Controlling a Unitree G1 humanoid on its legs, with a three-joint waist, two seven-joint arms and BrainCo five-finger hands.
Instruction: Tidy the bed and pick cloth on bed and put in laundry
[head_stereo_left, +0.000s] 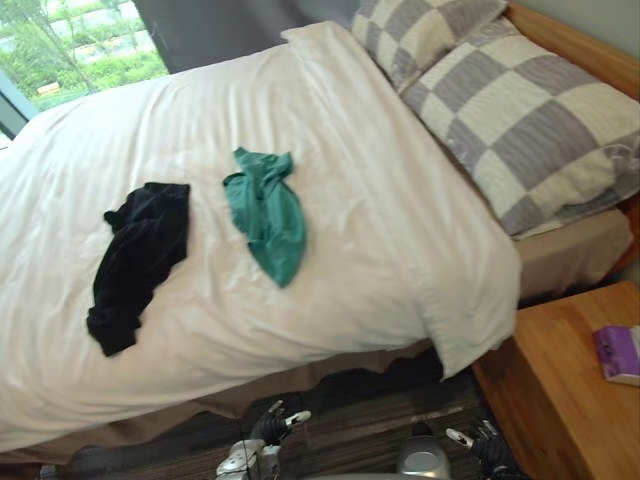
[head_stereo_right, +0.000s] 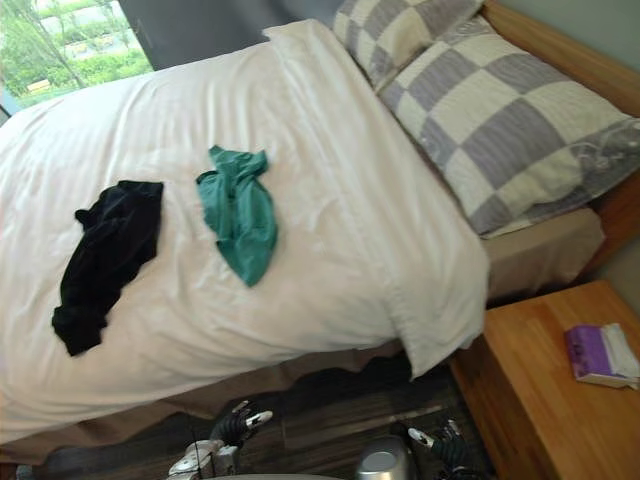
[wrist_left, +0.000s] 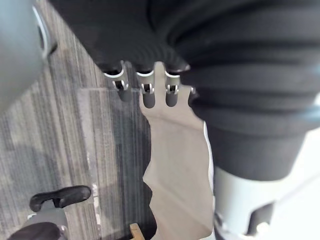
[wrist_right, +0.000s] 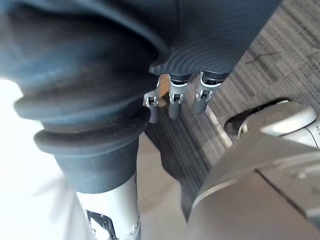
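While both hands hang low over the dark floor at the near side of the bed (head_stereo_left: 370, 230), neither holds anything. The left hand (head_stereo_left: 272, 428) has its fingers (wrist_left: 148, 97) straight and slack in its wrist view, and the right hand (head_stereo_left: 487, 446) has its fingers (wrist_right: 173, 104) loose in the same way. The two cloths lie on the white cover, well apart from both hands and further in across the mattress. The green cloth (head_stereo_left: 268, 215) sits near the middle of the cover. Its long axis runs from the far side toward the near edge, and its narrow end points toward the robot. The black cloth (head_stereo_left: 138, 262) lies just to the left of it, not touching. It is stretched the same general way, but its near end slants off to the left. Both cloths are ahead of the left hand, the black one to its left, so that arm is the nearer one — the right hand would have to cross the body to reach either. The green cloth looks the shorter reach, best met at its near, narrow end. Two checked pillows (head_stereo_left: 540, 120) rest at the head of the bed on the right, clear of the cloths.
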